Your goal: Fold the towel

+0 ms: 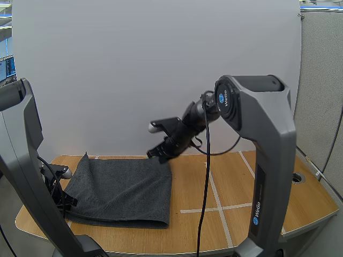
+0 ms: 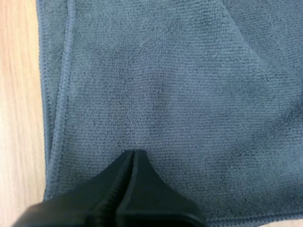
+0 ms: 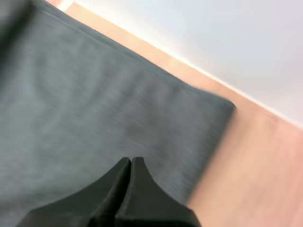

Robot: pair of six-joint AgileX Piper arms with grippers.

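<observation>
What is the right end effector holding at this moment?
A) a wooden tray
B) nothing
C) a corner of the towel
B: the right end effector is closed into one dark wedge, pinching nothing, above the gray towel, which lies flat.

1. A wooden table (image 1: 268,182) with a light brown top spreads across the lower part of the high view.
2. Thin white lines (image 1: 217,198) cross each other on the table top, right of the middle.
3. A round hole (image 1: 298,177) sits in the top near its right edge.
4. A plain white board (image 1: 155,69) stands upright along the table's far edge.
5. A grey partition wall (image 1: 321,80) stands to the right of the board.
6. The light is even and soft.
</observation>
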